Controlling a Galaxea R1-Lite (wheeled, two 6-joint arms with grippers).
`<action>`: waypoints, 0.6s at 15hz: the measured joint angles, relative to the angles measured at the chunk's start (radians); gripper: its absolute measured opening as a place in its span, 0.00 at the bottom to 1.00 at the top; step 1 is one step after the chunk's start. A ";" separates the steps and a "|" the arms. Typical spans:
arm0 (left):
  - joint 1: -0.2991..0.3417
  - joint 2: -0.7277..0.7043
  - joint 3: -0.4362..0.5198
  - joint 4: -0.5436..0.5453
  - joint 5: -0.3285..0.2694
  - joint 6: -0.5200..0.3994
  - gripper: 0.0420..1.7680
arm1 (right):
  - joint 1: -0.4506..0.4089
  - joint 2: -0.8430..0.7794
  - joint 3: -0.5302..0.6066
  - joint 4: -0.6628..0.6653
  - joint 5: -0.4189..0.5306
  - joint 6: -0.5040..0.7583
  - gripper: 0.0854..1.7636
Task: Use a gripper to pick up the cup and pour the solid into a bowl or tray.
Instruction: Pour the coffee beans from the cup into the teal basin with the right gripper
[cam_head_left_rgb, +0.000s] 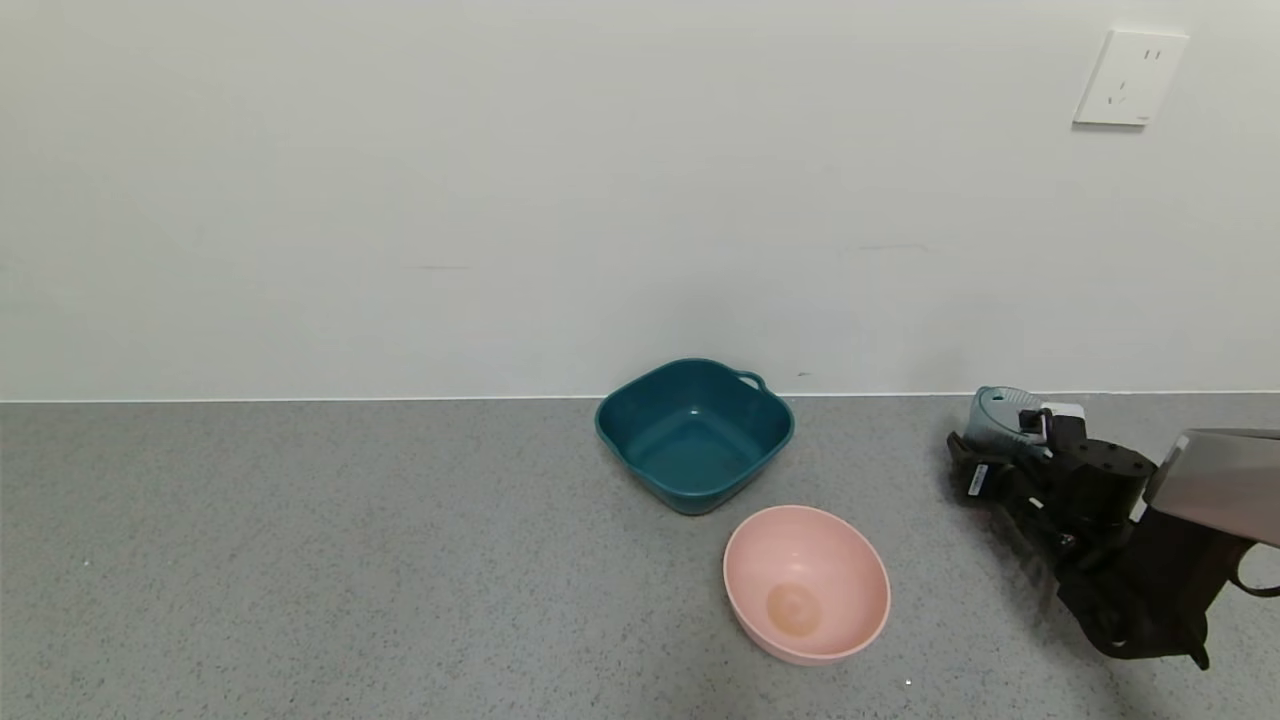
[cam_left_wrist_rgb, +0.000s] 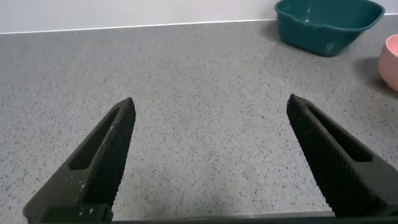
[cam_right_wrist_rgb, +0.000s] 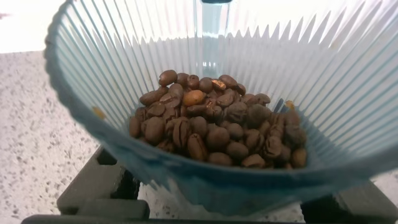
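Note:
The blue-grey ribbed cup (cam_head_left_rgb: 1000, 417) is at the far right of the counter, near the wall, between the jaws of my right gripper (cam_head_left_rgb: 992, 447), which is shut on it. In the right wrist view the cup (cam_right_wrist_rgb: 217, 68) fills the picture and holds a heap of dark brown beans, the solid (cam_right_wrist_rgb: 214, 127); a black finger (cam_right_wrist_rgb: 93, 190) shows on each side of its base. The dark teal rounded-square bowl (cam_head_left_rgb: 700, 480) stands empty at the middle back, left of the cup, and shows in the left wrist view (cam_left_wrist_rgb: 326, 25). My left gripper (cam_left_wrist_rgb: 211, 102) is open and empty over bare counter.
A round pink bowl (cam_head_left_rgb: 806, 583) stands empty in front of the teal bowl; its edge shows in the left wrist view (cam_left_wrist_rgb: 392, 59). A white wall with a socket (cam_head_left_rgb: 1130, 77) runs right behind the counter. The grey speckled counter (cam_head_left_rgb: 300, 560) stretches to the left.

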 joint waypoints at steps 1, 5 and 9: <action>0.000 0.000 0.000 0.000 0.000 0.000 0.99 | 0.000 -0.010 0.000 0.013 0.002 -0.001 0.77; 0.000 0.000 0.000 0.000 0.000 0.000 0.99 | 0.004 -0.090 -0.024 0.171 0.015 -0.018 0.77; 0.000 0.000 0.000 -0.001 0.000 0.000 0.99 | 0.009 -0.165 -0.125 0.332 0.017 -0.083 0.77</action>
